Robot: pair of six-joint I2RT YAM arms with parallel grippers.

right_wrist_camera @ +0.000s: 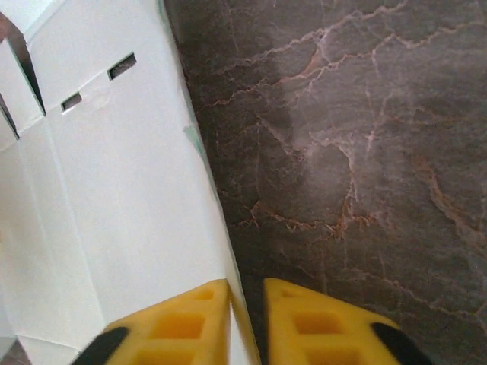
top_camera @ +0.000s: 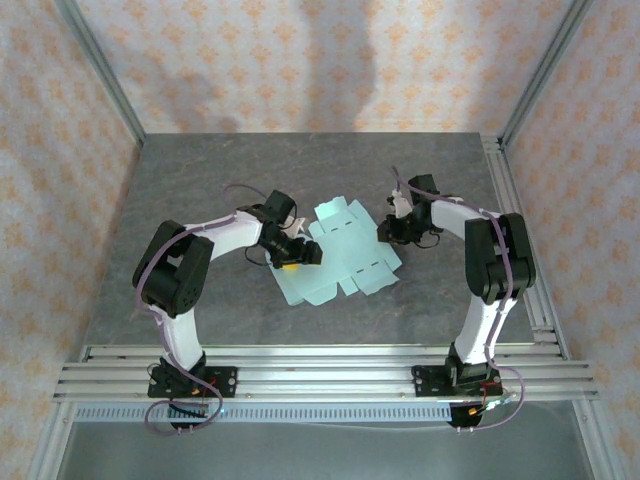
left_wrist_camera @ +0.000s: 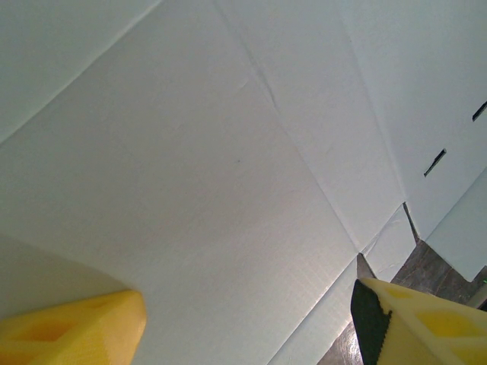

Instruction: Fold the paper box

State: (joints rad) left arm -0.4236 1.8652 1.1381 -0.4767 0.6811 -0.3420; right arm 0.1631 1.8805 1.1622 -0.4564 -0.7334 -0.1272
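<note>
Paper box (top_camera: 340, 262): unfolded flat sheet, mid tabletop (top_camera: 300, 170).
Left hand (top_camera: 300, 255): fingers spread wide over box's 9 o'clock side.
Right hand (right_wrist_camera: 246, 287): closing on box's 2 o'clock edge.

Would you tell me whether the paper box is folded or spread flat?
Spread out: the paper box is an unfolded die-cut sheet, its flaps and slots showing.

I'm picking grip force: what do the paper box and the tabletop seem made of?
The paper box: thin matte card, pale mint, by crisp creases and cut slots. The tabletop: dark grey, reddish veins, stone-look; real stone or laminate, unclear.
</note>
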